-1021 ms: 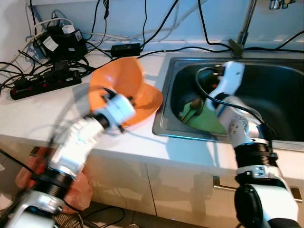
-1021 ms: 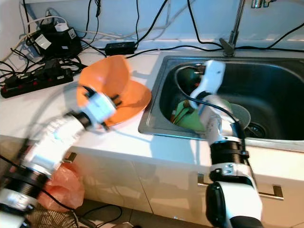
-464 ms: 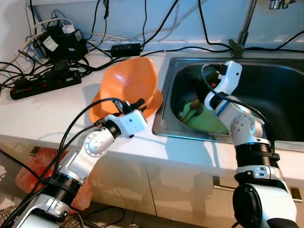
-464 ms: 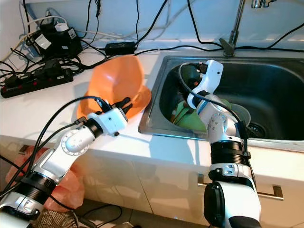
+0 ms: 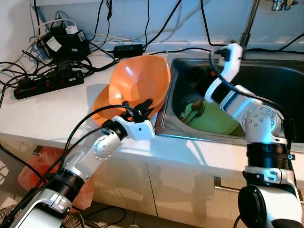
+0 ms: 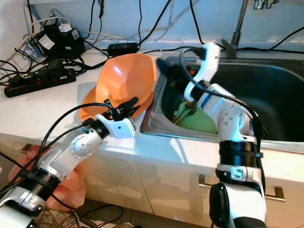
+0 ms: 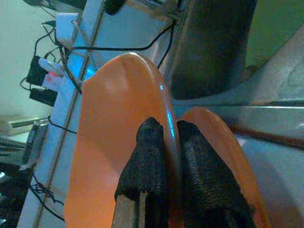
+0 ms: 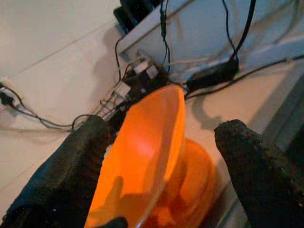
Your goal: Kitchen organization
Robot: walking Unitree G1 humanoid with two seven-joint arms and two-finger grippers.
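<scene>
My left gripper (image 5: 142, 105) is shut on the near rim of an orange bowl (image 5: 137, 78), holding it tilted up on edge at the sink's left rim. The left wrist view has both fingers (image 7: 149, 142) pinching that rim. A second orange bowl (image 5: 102, 102) lies on the white counter under it. My right gripper (image 6: 173, 71) is raised over the sink's left side, open and facing the tilted bowl (image 8: 147, 142), apart from it. A green plate (image 5: 213, 118) with a brown utensil (image 5: 197, 108) lies in the steel sink (image 5: 199, 137).
Power strips, plugs and tangled black cables (image 5: 47, 83) crowd the counter's back left. A black adapter (image 5: 128, 47) lies behind the bowls. The faucet (image 5: 249, 23) rises behind the sink. An orange bag (image 5: 28, 171) hangs below the counter edge, beside the white cabinet doors.
My left gripper has carried the orange bowl to the right, up to the sink's edge. My right gripper has lifted out of the sink and turned toward the bowl.
</scene>
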